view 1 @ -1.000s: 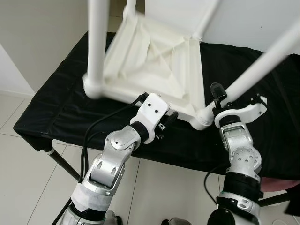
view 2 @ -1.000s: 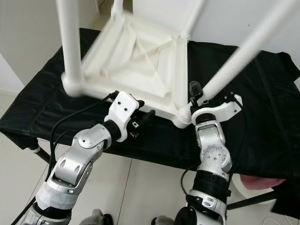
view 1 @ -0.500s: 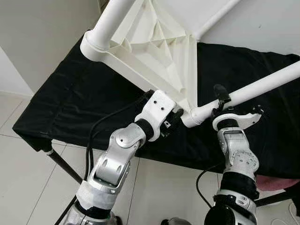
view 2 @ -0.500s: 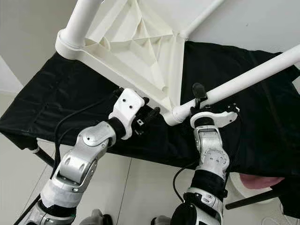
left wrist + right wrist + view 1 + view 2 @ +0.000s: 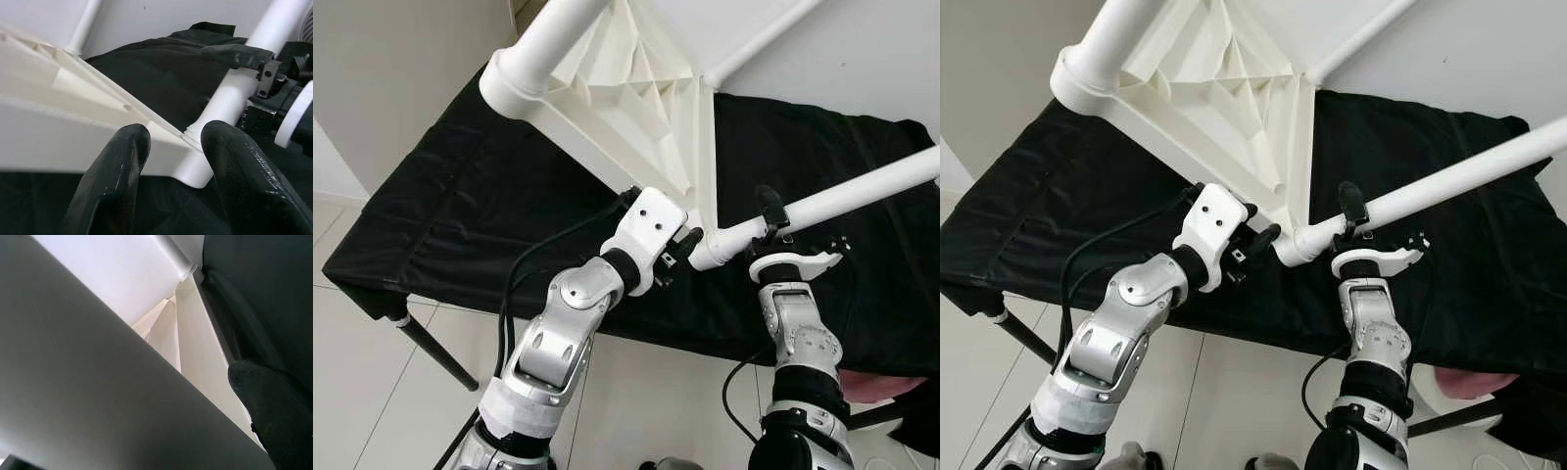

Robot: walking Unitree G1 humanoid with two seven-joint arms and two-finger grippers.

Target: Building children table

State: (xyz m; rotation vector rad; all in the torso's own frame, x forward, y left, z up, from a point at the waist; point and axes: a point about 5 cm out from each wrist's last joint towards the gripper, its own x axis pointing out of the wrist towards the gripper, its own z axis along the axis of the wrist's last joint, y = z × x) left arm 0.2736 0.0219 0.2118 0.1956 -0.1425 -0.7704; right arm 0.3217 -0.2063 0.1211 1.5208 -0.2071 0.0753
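Robot tips a white children's table (image 5: 636, 108) on its corner over a black-draped bench (image 5: 440, 211): right gripper (image 5: 766, 217) clamps the near leg (image 5: 822, 201), left gripper (image 5: 171, 147) is open just in front of the tabletop corner. Any slip likely sends it toppling.
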